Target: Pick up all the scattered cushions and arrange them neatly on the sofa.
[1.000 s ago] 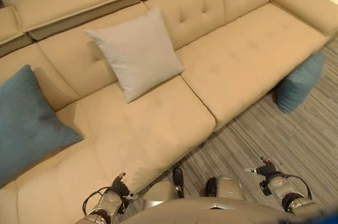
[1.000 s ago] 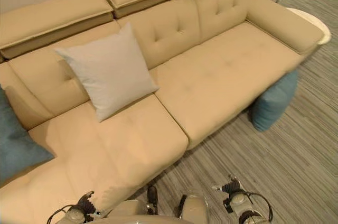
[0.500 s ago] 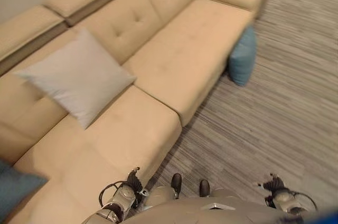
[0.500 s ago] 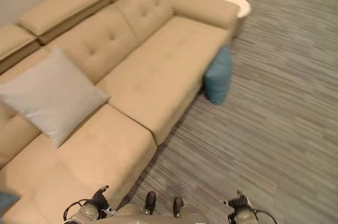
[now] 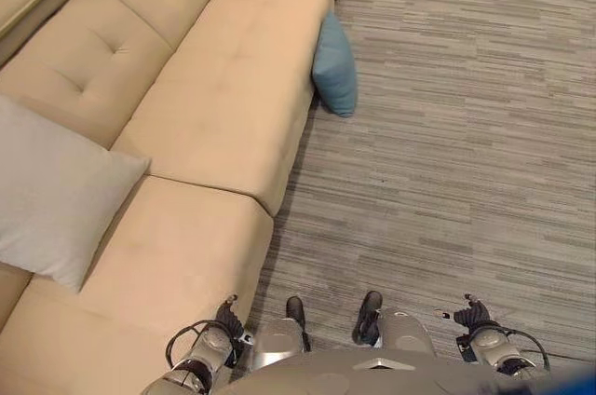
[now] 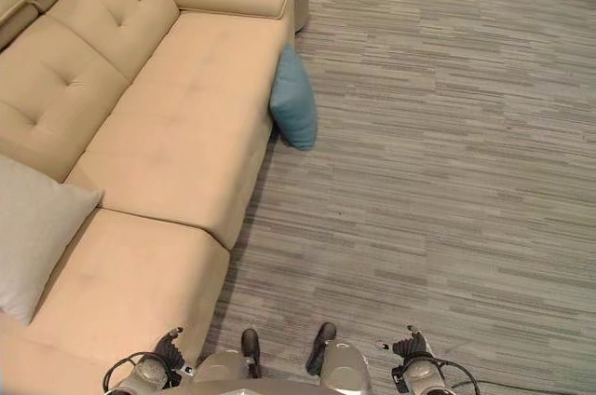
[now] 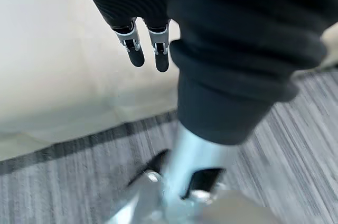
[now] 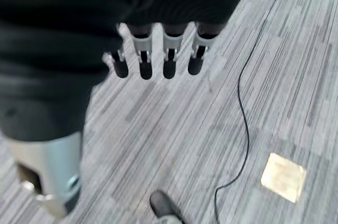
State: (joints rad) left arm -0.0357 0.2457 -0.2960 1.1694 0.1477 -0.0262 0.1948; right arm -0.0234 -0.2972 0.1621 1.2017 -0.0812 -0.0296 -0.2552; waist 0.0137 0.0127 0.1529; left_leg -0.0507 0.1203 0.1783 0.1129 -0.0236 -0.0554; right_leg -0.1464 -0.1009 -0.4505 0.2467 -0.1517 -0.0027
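My left hand [image 5: 226, 320] and right hand [image 5: 472, 313] hang low in the frame, fingers relaxed, empty. The blue cushion [image 5: 335, 67] leans against the sofa's [image 5: 214, 78] front edge, upper centre; open carpet [image 5: 466, 134] spreads right. A grey cushion [image 5: 47, 195] sits at left.

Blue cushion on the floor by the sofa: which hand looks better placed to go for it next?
Probably the right hand. The blue cushion leans against the sofa front, over open floor on that side; the left hand hangs by the sofa edge. Both are open, empty and far off.

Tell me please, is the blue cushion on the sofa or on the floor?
On the floor. The blue cushion stands on edge on the grey carpet, leaning against the front of the sofa near its armrest.
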